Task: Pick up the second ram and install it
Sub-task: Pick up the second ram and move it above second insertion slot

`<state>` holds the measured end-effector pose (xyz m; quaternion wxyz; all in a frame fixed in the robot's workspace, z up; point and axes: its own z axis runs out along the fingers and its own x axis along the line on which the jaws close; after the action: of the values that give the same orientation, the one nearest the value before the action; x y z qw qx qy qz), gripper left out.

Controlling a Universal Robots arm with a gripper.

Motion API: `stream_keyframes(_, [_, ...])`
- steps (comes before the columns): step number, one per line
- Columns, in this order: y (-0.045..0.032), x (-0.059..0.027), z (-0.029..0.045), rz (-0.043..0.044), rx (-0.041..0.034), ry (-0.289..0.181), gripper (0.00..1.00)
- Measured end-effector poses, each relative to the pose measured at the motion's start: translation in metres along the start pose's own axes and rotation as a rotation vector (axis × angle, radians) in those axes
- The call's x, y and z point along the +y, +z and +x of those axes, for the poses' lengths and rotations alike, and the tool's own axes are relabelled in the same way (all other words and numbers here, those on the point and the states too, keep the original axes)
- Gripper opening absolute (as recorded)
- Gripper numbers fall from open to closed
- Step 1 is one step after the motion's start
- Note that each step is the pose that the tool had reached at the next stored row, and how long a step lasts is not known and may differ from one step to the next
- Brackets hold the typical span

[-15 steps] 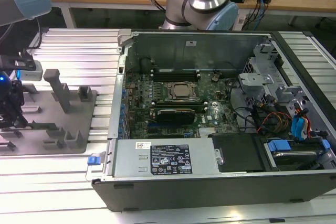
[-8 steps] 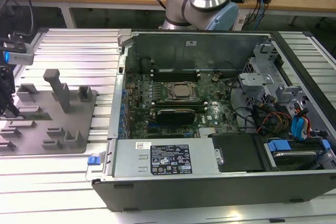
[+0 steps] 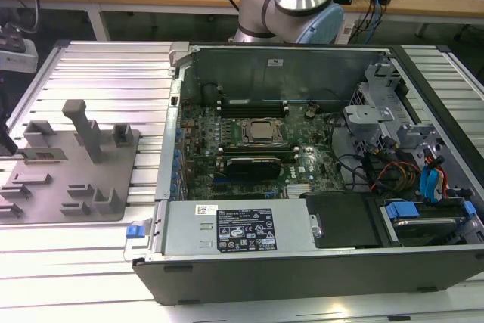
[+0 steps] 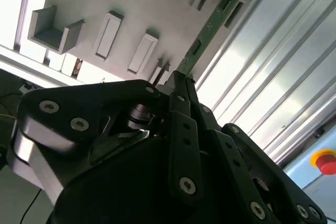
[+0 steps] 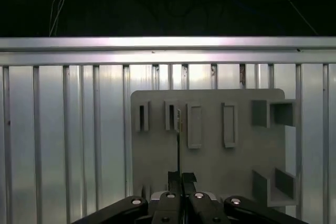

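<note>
A: The black end effector; what has it got?
B: It is clamped shut on the second ram, a slim, flat memory stick with a green circuit-board edge; in both wrist views the stick juts straight out of the grip.
A: And where is the stick?
B: Over the grey plastic fixture plate on the ribbed aluminium tabletop; its far end is just beside the plate's narrow slotted blocks; I cannot tell whether they touch.
</note>
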<state>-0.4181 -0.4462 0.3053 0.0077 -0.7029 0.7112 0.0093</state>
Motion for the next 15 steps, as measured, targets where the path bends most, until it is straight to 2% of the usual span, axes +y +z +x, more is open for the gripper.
stream_keyframes(1, [-0.0043, -0.0001, -0.0001, 0.0, -0.0007, 0.0, 0.1])
stream_keyframes(6, [-0.0379, -0.0005, -0.0014, 0.0, -0.0066, 0.0, 0.1])
stream_keyframes(9, [-0.0649, -0.001, -0.0022, -0.0001, -0.0114, 0.0, 0.1])
stream_keyframes(11, [-0.0793, -0.0014, -0.0026, -0.0002, -0.015, 0.0, 0.1])
stream_keyframes(12, [-0.0832, -0.0015, -0.0027, -0.0002, -0.0159, 0.0, 0.1])
stream_keyframes(13, [-0.0911, -0.0018, -0.0032, -0.0002, -0.0179, 0.0, 0.1])
stream_keyframes(15, [-0.0968, -0.0019, -0.0041, -0.0002, -0.0195, 0.0, 0.1])
